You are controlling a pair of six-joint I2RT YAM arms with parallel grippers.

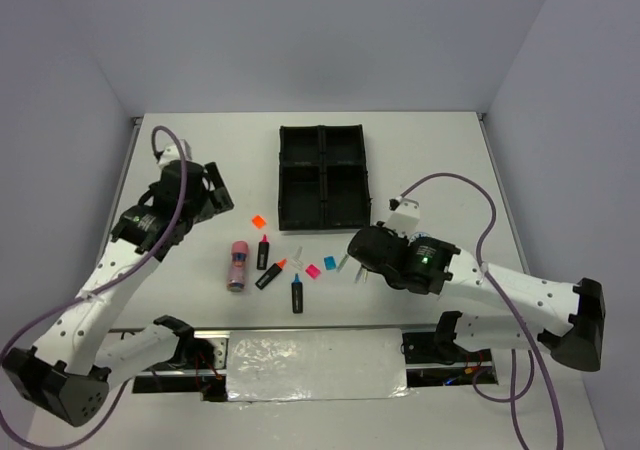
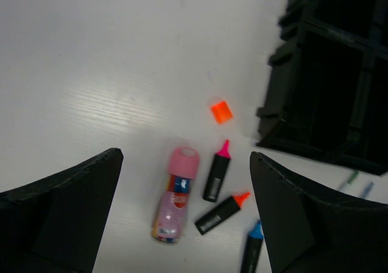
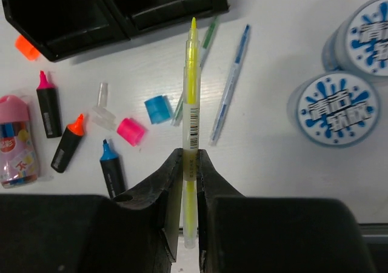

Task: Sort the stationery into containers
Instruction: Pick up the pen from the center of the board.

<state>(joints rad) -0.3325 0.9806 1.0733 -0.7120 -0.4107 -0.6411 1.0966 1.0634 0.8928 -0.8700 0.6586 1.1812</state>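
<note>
1. Pinched the thin yellow pen (image 3: 191, 85) in the right tool (image 3: 189, 164), jaws closed on the barrel near its rear end, tip aimed straight ahead. Probably gripped that far back so the long front could lead into a compartment.
2. Had already raised it off the table (image 3: 273, 164).
3. Left a green pen (image 3: 209, 36) and a blue pen (image 3: 233, 73) lying near the held one, with two blue-white rolls (image 3: 333, 109) further right.
4. Faced the black four-compartment tray (image 3: 157, 9) ahead and to the left, no item visible inside.
5. Held the left tool (image 1: 213, 192) wide open, gripping nothing, above the pink tube (image 2: 176, 194) and the pink-capped highlighter (image 2: 217, 176), both framed between its fingers, with the orange square (image 2: 221, 111) ahead. Likely poised there to take one of them.
</note>
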